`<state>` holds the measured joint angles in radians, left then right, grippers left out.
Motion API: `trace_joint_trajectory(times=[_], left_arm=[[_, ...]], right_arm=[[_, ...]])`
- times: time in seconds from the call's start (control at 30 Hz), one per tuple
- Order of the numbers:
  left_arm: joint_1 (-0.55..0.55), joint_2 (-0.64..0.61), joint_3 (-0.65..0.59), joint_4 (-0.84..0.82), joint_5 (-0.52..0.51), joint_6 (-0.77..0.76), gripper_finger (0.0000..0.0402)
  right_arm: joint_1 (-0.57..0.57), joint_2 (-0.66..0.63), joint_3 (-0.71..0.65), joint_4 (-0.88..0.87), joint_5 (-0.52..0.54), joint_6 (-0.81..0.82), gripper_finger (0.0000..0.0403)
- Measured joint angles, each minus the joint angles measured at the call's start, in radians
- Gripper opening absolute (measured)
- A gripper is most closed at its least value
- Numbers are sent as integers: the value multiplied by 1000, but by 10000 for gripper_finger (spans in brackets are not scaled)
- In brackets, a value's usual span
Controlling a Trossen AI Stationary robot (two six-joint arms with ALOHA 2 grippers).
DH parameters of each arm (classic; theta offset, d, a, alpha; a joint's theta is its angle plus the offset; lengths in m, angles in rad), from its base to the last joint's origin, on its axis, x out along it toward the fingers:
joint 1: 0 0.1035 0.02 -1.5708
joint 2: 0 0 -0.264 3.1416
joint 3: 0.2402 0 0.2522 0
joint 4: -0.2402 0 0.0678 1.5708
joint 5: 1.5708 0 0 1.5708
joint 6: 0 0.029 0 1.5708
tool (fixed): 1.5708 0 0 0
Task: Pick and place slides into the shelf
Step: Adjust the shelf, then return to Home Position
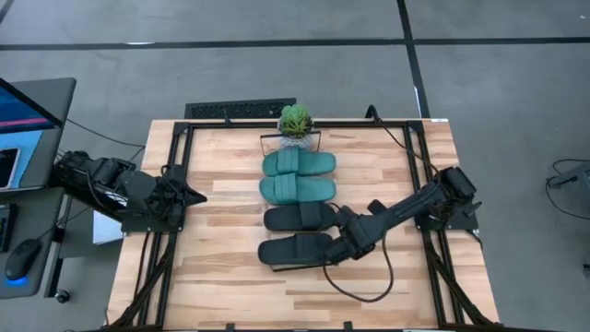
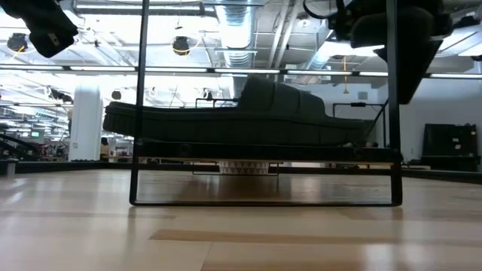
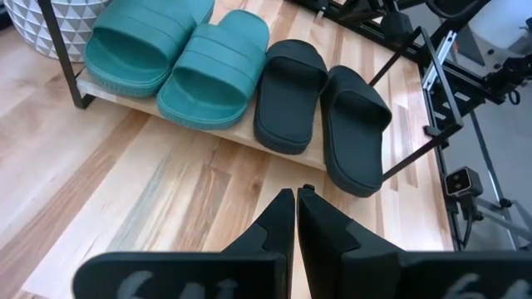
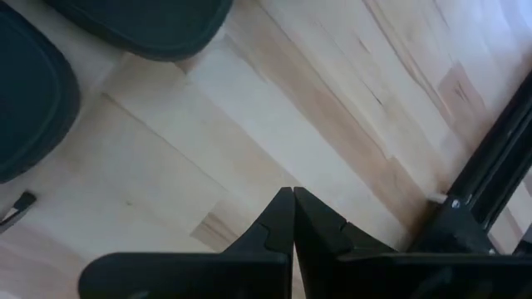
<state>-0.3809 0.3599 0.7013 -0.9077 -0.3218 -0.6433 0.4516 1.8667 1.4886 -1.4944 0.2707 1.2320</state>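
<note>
Four slides lie side by side on the shelf plank [image 3: 125, 101], the teal pair's toes toward the table's left, the black pair's toward its right. Two are teal [image 1: 298, 164] [image 1: 298, 189], two are black [image 1: 300, 217] [image 1: 295, 249]. In the left wrist view, the teal pair [image 3: 179, 50] lies beside the black pair [image 3: 324, 104]. My right gripper [image 1: 330, 258] is shut and hovers over bare wood just off the toe end of the nearest black slide [image 4: 25, 100]. It touches nothing. My left gripper [image 1: 201, 195] is shut at the table's left side, pointing at the slides. In the low view, a dark slide [image 2: 248, 113] rests on the shelf.
A small potted plant [image 1: 295, 120] stands at the shelf's far end. Black wire frame legs [image 2: 137, 113] hold up the shelf's ends. A dark cable [image 1: 369, 286] loops on the table below the right arm. Bare tabletop [image 1: 230, 286] lies near and to the left.
</note>
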Motion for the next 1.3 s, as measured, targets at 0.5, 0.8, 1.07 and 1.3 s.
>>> trace_joint_trajectory(times=[0.5,0.8,1.07,1.3], left_arm=[[0,0,0,0,-4,4,6],[0,0,0,-1,-40,5,6],[0,-2,0,-2,-110,26,6],[0,-2,0,-2,-113,27,6]], right_arm=[[-47,-1,6,97,46,-44,0],[-120,-2,6,-74,136,-109,0],[-232,-114,8,-73,386,-232,0],[-310,-403,10,-65,621,-371,0]])
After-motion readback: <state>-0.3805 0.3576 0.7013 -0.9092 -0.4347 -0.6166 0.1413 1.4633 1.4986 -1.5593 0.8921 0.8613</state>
